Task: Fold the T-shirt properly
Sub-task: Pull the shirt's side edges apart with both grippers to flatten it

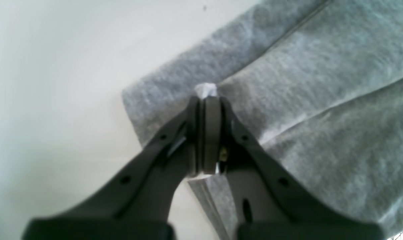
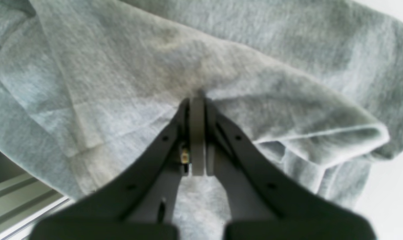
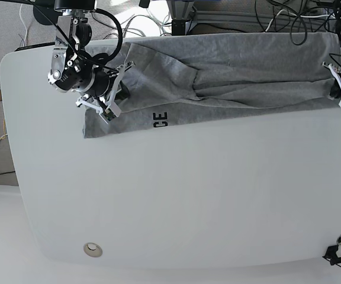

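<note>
And here we are at the big white table with rounded corners [image 3: 176, 195], where the heather-grey cotton T-shirt [image 3: 241, 59] lies stretched in a long, low band along the table's top edge as the base view has it, reaching from near the top left corner right across to the right side! Black block letters [image 3: 160, 119], a "CE" turned sideways, show on the strip at the lower border of the cloth, nearer its left end. Over on the left of that view, the right gripper [image 2: 197, 101] is down at the shirt's left part, jaws closed, fingertips against the grey fabric; whether any cloth is caught between them, I cannot tell. Soft folds run out from around those tips, and a loose, rolled flap stands a little proud beside them. Across at the other end, the left gripper [image 1: 208, 96] has its jaws closed too, and look, a pale little tuft of shirt is pinched at the tips! It works close to a corner of the cloth, with a long crease running away from the tips and a second layer lying beneath. In between, the fabric is layered and rumpled, its folds meeting in a dip left of the middle. Down by the bottom left corner sits a round metal disc [image 3: 93, 249].
</note>
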Robot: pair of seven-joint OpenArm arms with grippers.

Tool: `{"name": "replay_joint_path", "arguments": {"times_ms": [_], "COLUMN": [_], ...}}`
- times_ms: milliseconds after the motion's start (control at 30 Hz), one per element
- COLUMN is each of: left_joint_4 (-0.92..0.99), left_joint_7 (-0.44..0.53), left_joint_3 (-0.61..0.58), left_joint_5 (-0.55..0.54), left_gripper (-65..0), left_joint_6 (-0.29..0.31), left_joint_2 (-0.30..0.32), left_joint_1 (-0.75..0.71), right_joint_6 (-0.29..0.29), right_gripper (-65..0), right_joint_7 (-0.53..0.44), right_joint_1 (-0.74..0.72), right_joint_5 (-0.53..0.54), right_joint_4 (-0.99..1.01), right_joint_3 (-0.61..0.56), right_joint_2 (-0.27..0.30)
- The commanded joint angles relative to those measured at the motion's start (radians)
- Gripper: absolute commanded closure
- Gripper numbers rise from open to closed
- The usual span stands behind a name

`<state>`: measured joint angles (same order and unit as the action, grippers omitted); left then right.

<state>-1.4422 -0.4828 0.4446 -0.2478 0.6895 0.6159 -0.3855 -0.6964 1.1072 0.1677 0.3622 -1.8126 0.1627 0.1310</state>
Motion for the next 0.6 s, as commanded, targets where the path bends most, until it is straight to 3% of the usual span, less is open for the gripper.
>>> {"name": "replay_joint_path", "arguments": {"times_ms": [0, 133, 200, 267, 367, 467, 567], "left_joint_4": [-0.013, -0.015, -0.016, -0.038, -0.124, -0.196, -0.251], "left_joint_7": [0.009, 0.009, 0.003, 0.0, 0.0, -0.003, -0.018], "left_joint_3": [0.01, 0.012, 0.013, 0.015, 0.086, 0.13, 0.118], "left_joint_5": [-0.008, -0.008, -0.008, -0.015, -0.017, -0.017, -0.017], "left_gripper": [-13.1, -50.4, -60.9, -61.6, -61.6, -61.6, -61.6], "left_joint_6": [-0.006, -0.007, -0.007, -0.006, -0.006, -0.004, 0.0], "left_joint_2": [0.025, 0.026, 0.039, 0.054, 0.045, -0.006, -0.035], "left_joint_1": [0.003, 0.003, 0.004, 0.004, 0.004, 0.004, -0.014], "right_joint_6": [-0.002, -0.002, -0.002, -0.002, -0.002, -0.002, -0.002], "right_gripper": [0.0, 0.0, 0.0, 0.0, 0.0, 0.0, 0.0], "right_joint_7": [-0.016, -0.014, -0.012, -0.011, -0.011, -0.011, -0.011], "right_joint_1": [-0.009, -0.009, -0.01, -0.012, -0.018, -0.02, 0.005], "right_joint_5": [0.013, 0.013, 0.014, 0.018, 0.116, 0.228, 0.228], "right_joint_4": [-0.019, -0.023, -0.034, -0.072, -0.106, -0.103, -0.085], "right_joint_3": [0.002, 0.002, 0.002, 0.002, 0.002, -0.001, -0.004], "right_joint_2": [0.008, 0.009, 0.008, 0.006, 0.008, 0.008, -0.014]}}
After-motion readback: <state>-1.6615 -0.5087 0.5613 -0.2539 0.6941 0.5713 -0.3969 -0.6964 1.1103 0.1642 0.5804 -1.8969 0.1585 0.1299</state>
